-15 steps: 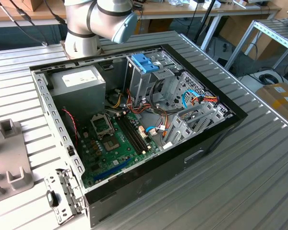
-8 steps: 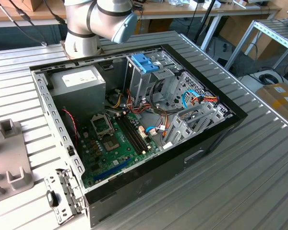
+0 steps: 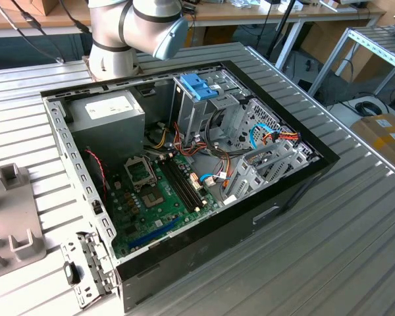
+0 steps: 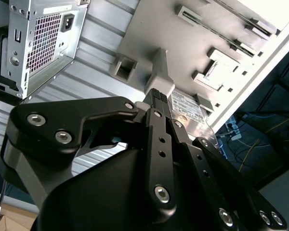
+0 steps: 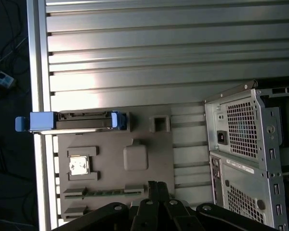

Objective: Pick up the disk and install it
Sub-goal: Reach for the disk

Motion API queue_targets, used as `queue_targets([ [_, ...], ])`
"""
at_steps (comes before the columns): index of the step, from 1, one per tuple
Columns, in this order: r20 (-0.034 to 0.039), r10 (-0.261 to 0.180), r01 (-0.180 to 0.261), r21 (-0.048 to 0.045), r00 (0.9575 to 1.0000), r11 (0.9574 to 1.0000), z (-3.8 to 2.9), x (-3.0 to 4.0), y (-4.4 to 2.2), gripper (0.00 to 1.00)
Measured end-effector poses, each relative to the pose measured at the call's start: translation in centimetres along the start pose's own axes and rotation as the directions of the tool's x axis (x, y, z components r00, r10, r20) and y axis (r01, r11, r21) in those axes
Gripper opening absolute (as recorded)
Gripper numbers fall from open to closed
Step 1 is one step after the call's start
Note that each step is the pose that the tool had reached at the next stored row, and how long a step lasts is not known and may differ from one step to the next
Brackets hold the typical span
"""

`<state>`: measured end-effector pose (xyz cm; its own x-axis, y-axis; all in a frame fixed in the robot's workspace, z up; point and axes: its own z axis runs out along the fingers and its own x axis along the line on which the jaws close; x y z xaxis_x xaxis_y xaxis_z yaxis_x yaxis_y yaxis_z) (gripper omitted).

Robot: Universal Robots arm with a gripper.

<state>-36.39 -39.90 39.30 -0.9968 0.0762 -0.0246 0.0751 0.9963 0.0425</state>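
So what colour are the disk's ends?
Light blue; the disk shows best in the first wrist view.

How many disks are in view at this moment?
1. The disk stands on edge in a slot of the grey fixture plate on the table, beside the computer case. Others may be hidden inside the drive cage.

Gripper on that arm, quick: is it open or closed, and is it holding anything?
Gripper: closed, holding nothing; the disk rests apart from it on the grey tray.
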Motion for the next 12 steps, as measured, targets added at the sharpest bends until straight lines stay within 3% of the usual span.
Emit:
queue_targets([
  [12,-0.0001,0.0,0.0,0.0,1.0,1.0,-0.02,0.45,-0.03,0.11],
])
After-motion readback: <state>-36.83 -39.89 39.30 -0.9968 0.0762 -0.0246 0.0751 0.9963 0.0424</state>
